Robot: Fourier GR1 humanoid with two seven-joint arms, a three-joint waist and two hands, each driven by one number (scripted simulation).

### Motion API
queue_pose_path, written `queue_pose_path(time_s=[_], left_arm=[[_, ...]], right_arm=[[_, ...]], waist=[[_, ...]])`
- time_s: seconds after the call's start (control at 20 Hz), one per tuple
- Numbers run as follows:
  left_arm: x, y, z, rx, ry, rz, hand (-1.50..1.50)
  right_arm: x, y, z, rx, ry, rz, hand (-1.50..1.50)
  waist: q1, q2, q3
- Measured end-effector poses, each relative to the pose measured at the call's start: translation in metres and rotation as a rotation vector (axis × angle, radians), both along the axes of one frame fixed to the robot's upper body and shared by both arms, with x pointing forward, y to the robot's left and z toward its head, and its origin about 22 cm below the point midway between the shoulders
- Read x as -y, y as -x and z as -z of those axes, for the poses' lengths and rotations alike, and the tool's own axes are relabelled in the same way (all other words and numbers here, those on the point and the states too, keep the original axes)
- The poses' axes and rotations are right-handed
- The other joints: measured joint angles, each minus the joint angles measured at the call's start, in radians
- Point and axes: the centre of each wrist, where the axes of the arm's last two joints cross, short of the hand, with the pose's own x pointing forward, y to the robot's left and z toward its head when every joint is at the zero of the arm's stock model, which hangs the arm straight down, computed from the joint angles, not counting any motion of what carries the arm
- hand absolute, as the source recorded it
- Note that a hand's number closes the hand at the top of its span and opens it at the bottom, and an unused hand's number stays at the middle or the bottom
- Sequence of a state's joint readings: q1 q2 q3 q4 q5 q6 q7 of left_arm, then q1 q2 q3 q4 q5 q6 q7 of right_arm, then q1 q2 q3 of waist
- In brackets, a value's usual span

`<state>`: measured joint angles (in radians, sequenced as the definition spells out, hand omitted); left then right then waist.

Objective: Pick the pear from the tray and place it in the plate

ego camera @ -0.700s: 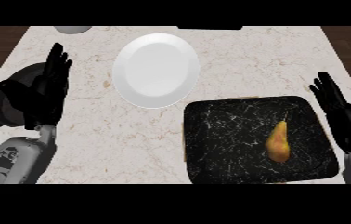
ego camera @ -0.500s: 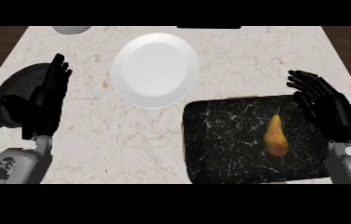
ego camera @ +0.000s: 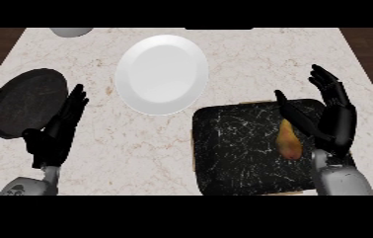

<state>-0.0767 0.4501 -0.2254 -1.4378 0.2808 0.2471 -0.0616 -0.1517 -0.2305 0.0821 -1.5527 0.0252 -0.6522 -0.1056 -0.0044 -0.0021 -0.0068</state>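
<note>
My right robot hand [ego camera: 329, 119] hangs over the right edge of the tray [ego camera: 233, 153], fingers close together and slightly curved, thumb reaching in toward the fruit, holding nothing. The pear [ego camera: 289, 140] lies just beside that thumb, inside the tray near its right side, long axis running up and down the view, narrow end toward the far rim. I can't tell whether the thumb touches it; it looks just short.

So I judge this to be the approach, with the grasp not yet made. To do it well, I want the palm brought over the fat lower half of the pear, thumb on one flank and fingers on the other, across the short axis (a grip along its length would let it roll out). Come down straight, close only once the pear sits between thumb and fingers, and mind the tray's raised rim under the wrist.

Further out, the white plate [ego camera: 162, 74] sits on the marble surface [ego camera: 131, 143] just beyond the tray's upper-left corner, so the carry is short and leftward. My left robot hand [ego camera: 58, 133] rests open at the left, fingers up, beside a dark round pan [ego camera: 29, 101].

Writing? None that I can read: no brand or label on tray, plate or pan.
</note>
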Motion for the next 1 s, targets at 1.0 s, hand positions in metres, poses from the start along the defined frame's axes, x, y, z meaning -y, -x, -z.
queue_pose_path(time_s=[1.0], left_arm=[[-0.016,0.006,0.029,-0.005,0.012,0.030,0.00]], right_arm=[[-0.038,0.118,0.009,-0.399,0.335,0.225,-1.50]], waist=[[-0.006,0.003,0.001]])
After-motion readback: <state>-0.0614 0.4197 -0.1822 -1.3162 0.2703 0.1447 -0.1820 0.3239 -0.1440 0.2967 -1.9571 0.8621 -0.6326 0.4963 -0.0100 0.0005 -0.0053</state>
